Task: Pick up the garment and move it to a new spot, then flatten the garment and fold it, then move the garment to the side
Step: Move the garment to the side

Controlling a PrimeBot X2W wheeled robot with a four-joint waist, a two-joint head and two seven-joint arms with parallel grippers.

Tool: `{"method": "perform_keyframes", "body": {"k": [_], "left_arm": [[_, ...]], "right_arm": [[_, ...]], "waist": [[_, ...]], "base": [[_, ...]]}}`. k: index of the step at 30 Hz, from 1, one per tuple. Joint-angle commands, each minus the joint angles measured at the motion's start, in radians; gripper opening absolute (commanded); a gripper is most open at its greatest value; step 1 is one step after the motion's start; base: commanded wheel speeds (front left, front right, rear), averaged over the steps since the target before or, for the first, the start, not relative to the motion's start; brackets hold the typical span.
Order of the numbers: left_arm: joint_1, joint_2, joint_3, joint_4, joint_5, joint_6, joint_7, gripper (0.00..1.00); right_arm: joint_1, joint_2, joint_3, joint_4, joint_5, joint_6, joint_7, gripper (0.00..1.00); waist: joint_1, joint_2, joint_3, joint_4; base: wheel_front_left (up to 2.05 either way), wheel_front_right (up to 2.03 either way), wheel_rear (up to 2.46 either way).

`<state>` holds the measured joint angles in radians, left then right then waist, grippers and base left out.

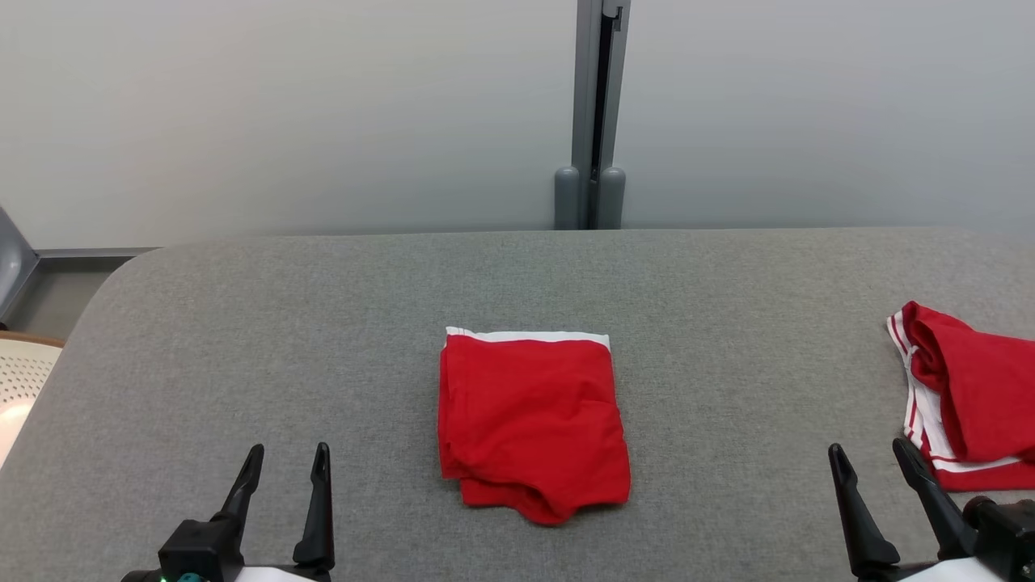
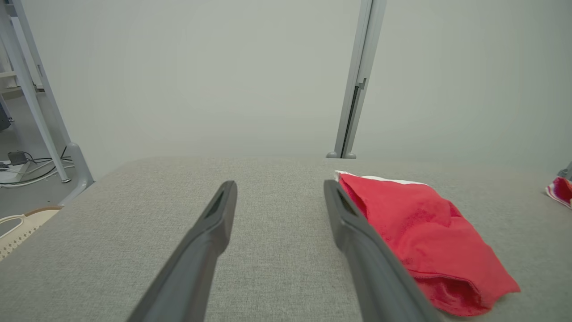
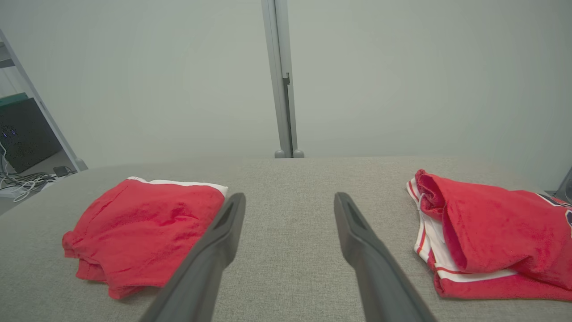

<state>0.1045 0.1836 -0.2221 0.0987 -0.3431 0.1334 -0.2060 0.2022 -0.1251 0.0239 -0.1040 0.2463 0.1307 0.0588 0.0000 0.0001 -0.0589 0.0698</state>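
Garment [image 1: 530, 420] lies folded on the table [image 1: 728, 323], between the left hand [image 1: 289, 449] and the right hand [image 1: 868, 446], a bit ahead. Both hands are spread wide and hold nothing.

Grey table [image 1: 728, 323]; partition post [image 1: 594, 121] behind; pale perforated basket [image 1: 20, 376] at left edge.

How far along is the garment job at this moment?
Folding looks done: the red garment lies as a compact folded rectangle in the middle of the table. Nothing is in hand: the left gripper and right gripper stand open, clear of it. Left, apparently: moving it aside, perhaps toward the other red garment at the right.
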Motion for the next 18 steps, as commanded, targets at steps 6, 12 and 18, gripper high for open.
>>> {"method": "perform_keyframes", "body": {"k": [6,12,18], "left_arm": [[-0.058,-0.006,-0.014,-0.001,-0.001,-0.008,-0.001,1.0],[-0.139,-0.017,-0.032,-0.004,0.01,-0.023,-0.01,1.0],[-0.219,-0.049,-0.038,0.009,0.008,-0.036,-0.037,1.0]], "right_arm": [[-0.021,-0.006,-0.001,0.024,0.009,0.0,0.004,1.0],[-0.091,-0.015,0.024,0.09,0.013,0.0,0.0,1.0],[-0.248,-0.032,0.1,0.241,0.019,0.0,-0.007,1.0]], "waist": [[0.0,-0.0001,0.028,0.069],[0.0,-0.0001,0.108,0.165],[0.0,-0.0001,0.2,0.242]], "base": [[0.0,0.0,0.0],[0.0,0.0,0.0],[0.0,0.0,0.0]]}}
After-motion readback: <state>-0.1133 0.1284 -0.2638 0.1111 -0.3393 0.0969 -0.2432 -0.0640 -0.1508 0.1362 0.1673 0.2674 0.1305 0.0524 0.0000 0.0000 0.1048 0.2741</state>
